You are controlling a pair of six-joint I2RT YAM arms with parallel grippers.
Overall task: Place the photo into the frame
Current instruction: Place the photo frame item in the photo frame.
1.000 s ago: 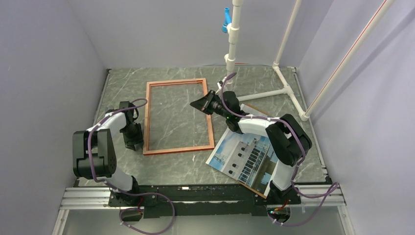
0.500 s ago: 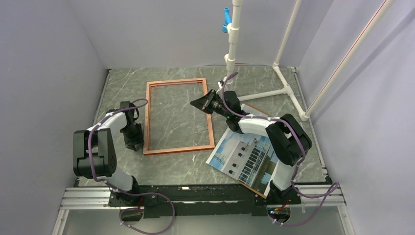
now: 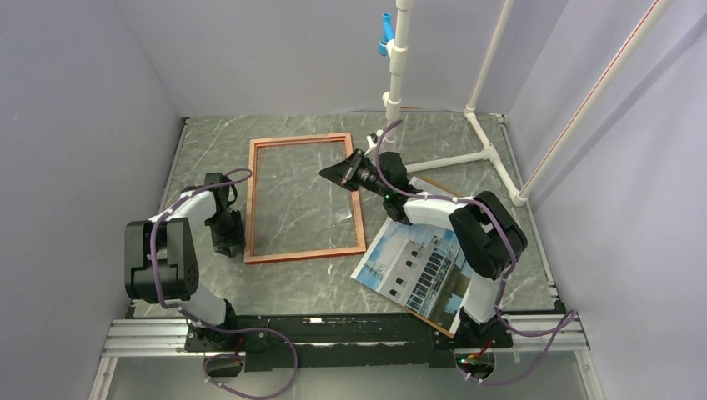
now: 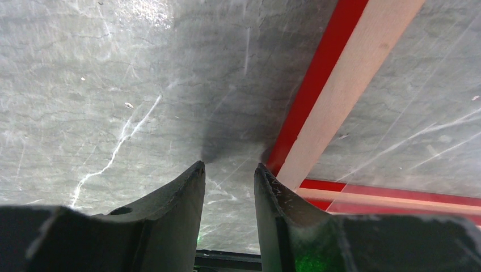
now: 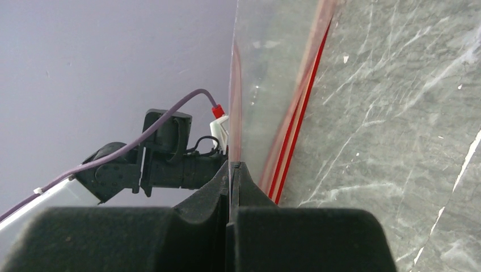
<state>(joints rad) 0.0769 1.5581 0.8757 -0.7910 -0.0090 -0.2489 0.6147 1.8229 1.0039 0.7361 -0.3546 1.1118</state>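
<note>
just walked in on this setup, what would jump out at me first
The orange-brown frame lies flat mid-table, and the right gripper is pinched shut on the edge of its clear pane by the frame's far right corner. The photo of a white building lies face up at the near right, partly under that arm. The left gripper stands open beside the frame's left rail.

Bright, even light glares off the table [image 4: 130, 34]; the left fingers [image 4: 170, 209] look sharp.
</note>
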